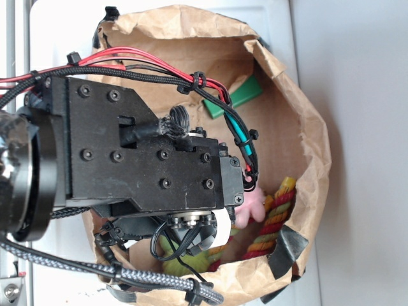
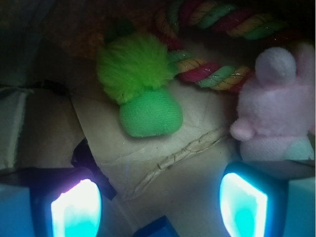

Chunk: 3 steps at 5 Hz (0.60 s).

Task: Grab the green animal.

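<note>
**Claw apart above one green animal in a paper bag**

One brown paper bag (image 1: 306,127) lies open on a white surface (image 1: 363,153), and the black arm (image 1: 127,153) reaches down into it. In the wrist view the claw (image 2: 159,202) stands apart, its two glowing fingertips (image 2: 76,210) wide of each other with only the corner of a blue block between them on the bag's creased paper floor.

One green animal (image 2: 140,84) lies just ahead of the claw, nearer the left fingertip, its smooth rounded head toward the camera and its fuzzy body behind. The fuzzy end touches one striped rope (image 2: 217,74) of red, yellow and green strands that curves across the back. One pink bunny (image 2: 276,103) sits to the right, just above the right fingertip. In the exterior view one flat green block (image 1: 237,99) lies farther up in the bag, well apart from the soft toys.
</note>
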Each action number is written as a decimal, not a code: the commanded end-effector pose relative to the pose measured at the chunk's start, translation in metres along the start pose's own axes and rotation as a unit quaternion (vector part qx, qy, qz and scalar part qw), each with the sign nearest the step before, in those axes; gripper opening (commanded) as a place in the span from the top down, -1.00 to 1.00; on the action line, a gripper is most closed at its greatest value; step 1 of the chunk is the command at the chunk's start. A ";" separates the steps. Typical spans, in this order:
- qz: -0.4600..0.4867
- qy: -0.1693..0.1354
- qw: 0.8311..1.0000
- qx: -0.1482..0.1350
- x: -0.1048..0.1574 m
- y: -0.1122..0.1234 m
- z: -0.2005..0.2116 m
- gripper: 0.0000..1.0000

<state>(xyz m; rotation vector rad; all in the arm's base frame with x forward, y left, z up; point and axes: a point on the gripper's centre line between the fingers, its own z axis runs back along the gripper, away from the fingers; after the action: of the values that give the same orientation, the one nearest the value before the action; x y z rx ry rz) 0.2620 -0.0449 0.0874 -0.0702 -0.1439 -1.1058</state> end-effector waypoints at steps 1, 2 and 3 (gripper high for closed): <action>-0.040 -0.015 0.999 0.017 0.014 -0.004 0.007 -1.00; -0.065 -0.023 0.998 0.015 0.020 -0.010 0.004 -1.00; -0.090 -0.025 0.996 0.009 0.027 -0.012 -0.002 -1.00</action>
<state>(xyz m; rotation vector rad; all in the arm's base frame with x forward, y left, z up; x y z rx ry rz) 0.2616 -0.0631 0.0775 -0.0980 -0.1758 -1.2453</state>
